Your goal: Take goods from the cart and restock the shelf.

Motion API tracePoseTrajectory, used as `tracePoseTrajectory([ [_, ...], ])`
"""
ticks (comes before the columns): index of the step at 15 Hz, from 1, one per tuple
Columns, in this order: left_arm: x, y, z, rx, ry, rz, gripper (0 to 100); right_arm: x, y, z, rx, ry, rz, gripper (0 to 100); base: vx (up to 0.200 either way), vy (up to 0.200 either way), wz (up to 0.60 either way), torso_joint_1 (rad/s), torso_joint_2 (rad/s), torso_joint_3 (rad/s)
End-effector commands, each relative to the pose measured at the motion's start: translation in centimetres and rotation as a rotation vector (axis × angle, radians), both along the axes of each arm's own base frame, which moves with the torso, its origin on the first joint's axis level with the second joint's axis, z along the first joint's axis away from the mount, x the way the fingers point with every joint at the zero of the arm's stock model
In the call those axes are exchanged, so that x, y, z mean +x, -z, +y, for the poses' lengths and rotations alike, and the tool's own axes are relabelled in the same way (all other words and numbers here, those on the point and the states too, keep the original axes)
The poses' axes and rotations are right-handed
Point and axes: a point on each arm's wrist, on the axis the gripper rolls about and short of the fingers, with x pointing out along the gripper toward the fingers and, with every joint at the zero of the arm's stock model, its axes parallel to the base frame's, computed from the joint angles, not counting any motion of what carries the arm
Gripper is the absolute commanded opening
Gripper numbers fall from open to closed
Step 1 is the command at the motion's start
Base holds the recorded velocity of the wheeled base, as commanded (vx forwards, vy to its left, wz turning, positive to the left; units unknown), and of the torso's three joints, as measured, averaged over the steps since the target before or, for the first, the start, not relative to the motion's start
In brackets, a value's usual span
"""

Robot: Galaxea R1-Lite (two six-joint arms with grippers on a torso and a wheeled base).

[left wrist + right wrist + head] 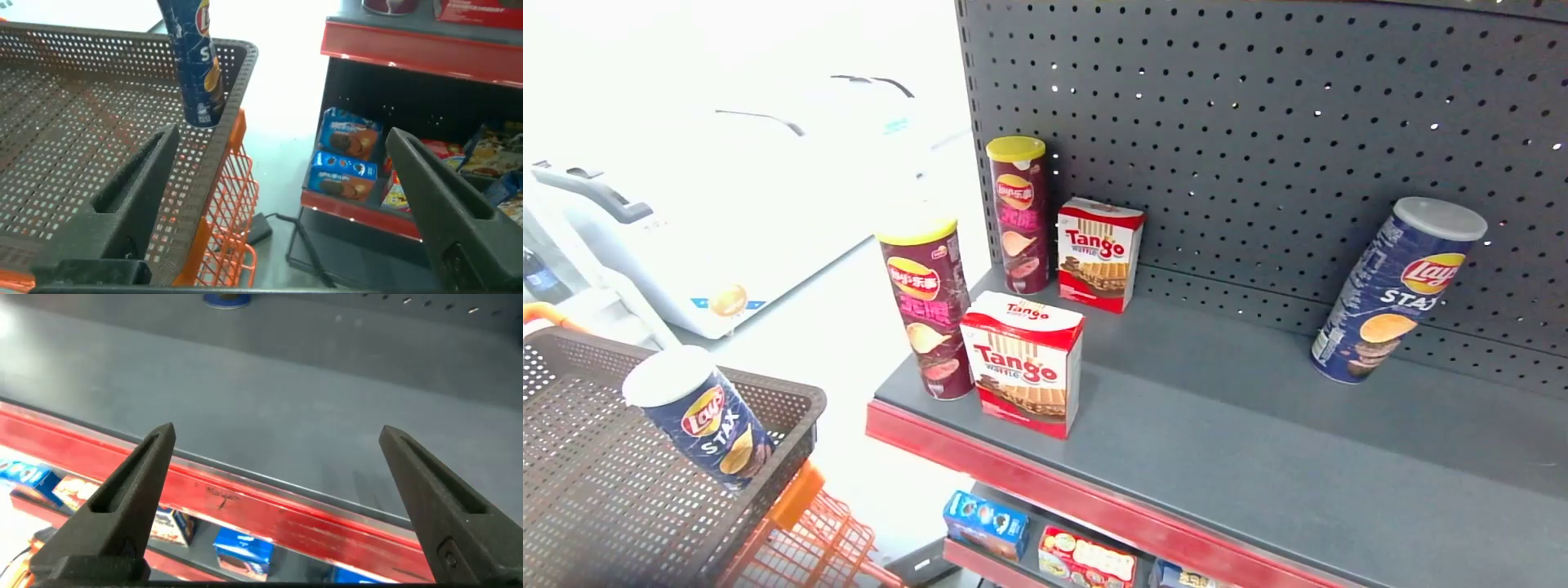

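Black-fingered left gripper (282, 139) hung just outside the brown mesh basket (82, 122) of the cart, its jaws spread wide and holding nothing. The blue can (196, 65) stood on end inside the basket's corner nearest the shelf, close to the rim. My judgement: the pick was the step in hand. It would go best with the fingers brought level around the can's mid-body and closed softly, since the tube probably dents. A straight lift should clear the rim before any swing across. The right gripper (278, 434) sat above the red front lip (245, 498) of the shelf (1217, 425), also wide open and empty. It ought to keep out of the crossing path. Farther in, on the shelf's left end, two wafer boxes (1023, 363) and two maroon cans (927, 306) stood in pairs. A matching blue can on the shelf (1396, 290) stood far right by the pegboard. The bare grey stretch beside it looked the sensible landing spot.
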Motion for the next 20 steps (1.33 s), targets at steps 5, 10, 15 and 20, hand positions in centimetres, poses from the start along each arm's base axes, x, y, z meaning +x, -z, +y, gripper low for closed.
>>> tracePoseTrajectory([
  [5, 0.0, 0.0, 0.0, 0.0, 0.002, 0.001, 100, 0.0, 0.0, 0.0, 0.0, 0.0, 0.001, 100, 0.0, 0.0, 0.0, 0.0, 0.0, 0.0],
  [10, 0.0, -0.1, 0.1, 0.005, -0.035, 0.004, 100, 0.0, 0.0, 0.0, 0.0, 0.0, 0.001, 100, 0.0, 0.0, 0.0, 0.0, 0.0, 0.0],
  [15, 0.4, -5.1, 0.1, 0.061, -0.159, 0.034, 100, 0.0, 0.0, 0.0, 0.0, 0.0, 0.001, 100, 0.0, 0.0, 0.0, 0.0, 0.0, 0.0],
  [20, 8.0, -10.5, 1.6, -0.062, -0.198, 0.34, 100, 0.0, 0.0, 0.0, 0.0, 0.0, 0.001, 100, 0.0, 0.0, 0.0, 0.0, 0.0, 0.0],
])
